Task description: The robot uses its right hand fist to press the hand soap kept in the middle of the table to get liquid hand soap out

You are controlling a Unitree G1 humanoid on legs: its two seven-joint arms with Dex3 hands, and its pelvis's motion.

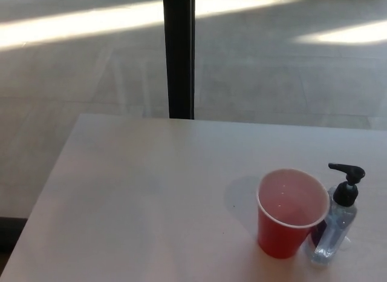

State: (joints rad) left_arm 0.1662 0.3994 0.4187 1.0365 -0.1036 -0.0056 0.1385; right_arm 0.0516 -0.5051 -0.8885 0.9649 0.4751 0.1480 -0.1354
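A clear hand soap bottle point(334, 227) with a black pump head point(347, 181) stands upright on the white table point(151, 197), near its front right. The pump's spout points left, over a red paper cup point(290, 213) that stands right beside the bottle on its left, touching or nearly touching it. The cup looks empty inside. Neither of my hands shows in the head view.
The table's far edge runs across the middle of the picture and its left edge slants down to the lower left. Beyond it lies a tiled floor with sunlit bands and a dark vertical post point(179, 52).
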